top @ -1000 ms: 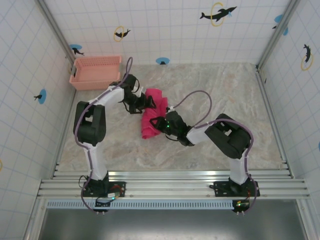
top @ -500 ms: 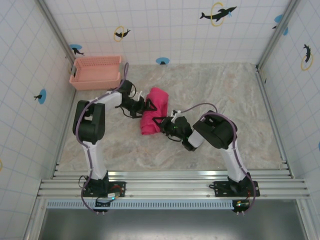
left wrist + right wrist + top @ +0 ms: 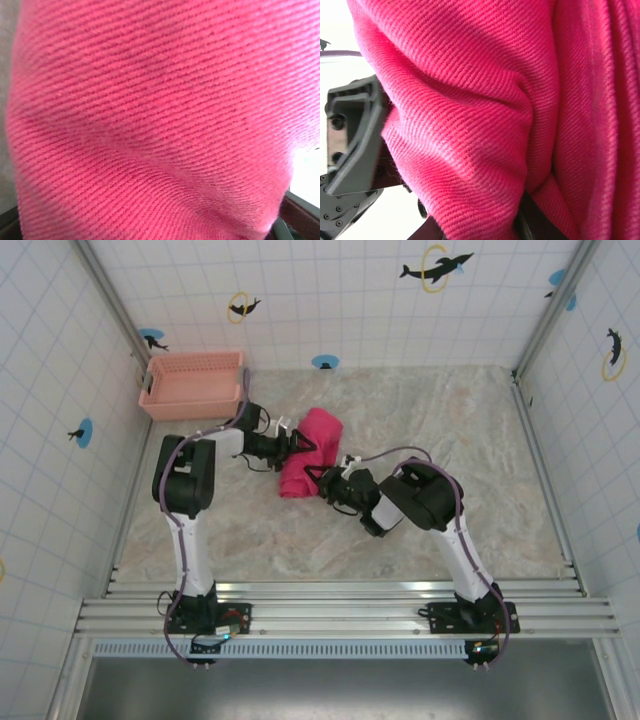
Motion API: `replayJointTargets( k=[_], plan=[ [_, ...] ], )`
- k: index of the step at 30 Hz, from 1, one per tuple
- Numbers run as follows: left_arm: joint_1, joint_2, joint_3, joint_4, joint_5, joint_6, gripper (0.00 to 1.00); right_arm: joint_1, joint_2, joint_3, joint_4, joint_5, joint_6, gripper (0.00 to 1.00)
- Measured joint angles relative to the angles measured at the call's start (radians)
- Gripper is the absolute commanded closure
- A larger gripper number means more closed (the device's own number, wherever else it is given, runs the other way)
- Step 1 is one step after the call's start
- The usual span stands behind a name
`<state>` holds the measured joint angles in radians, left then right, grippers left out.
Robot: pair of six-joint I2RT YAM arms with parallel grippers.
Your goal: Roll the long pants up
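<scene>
Where bunched, the long pants (image 3: pixel 150 120) show fine, seemingly twill ribbing.

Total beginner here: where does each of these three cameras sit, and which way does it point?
Top external: fixed high behind the arm bases, looking down on the table, both arms, the long pants and the basket.
Left wrist: on the left arm, nose against the pants; fingertips at the bottom corners.
Right wrist: on the right arm, close on bunched fabric; a finger below.
Shared: all see the pants.
</scene>
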<state>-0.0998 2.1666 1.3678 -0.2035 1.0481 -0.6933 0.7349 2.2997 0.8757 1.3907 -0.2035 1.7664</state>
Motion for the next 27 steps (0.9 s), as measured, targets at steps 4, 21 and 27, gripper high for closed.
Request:
replayJointTargets(
  k=[4,21,27],
  plan=[
    [0.005,0.032,0.006,0.029,0.002,-0.001,0.61,-0.003,0.0,0.027,-0.042,-0.011,0.0,1.0],
    [-0.036,0.038,0.078,0.028,-0.053,-0.111,1.0,-0.069,-0.124,-0.038,-0.206,-0.107,-0.137,0.6],
    [-0.095,0.066,0.309,-0.001,-0.134,-0.255,1.0,-0.112,-0.316,-0.201,-0.328,-0.088,-0.315,0.51]
  ],
)
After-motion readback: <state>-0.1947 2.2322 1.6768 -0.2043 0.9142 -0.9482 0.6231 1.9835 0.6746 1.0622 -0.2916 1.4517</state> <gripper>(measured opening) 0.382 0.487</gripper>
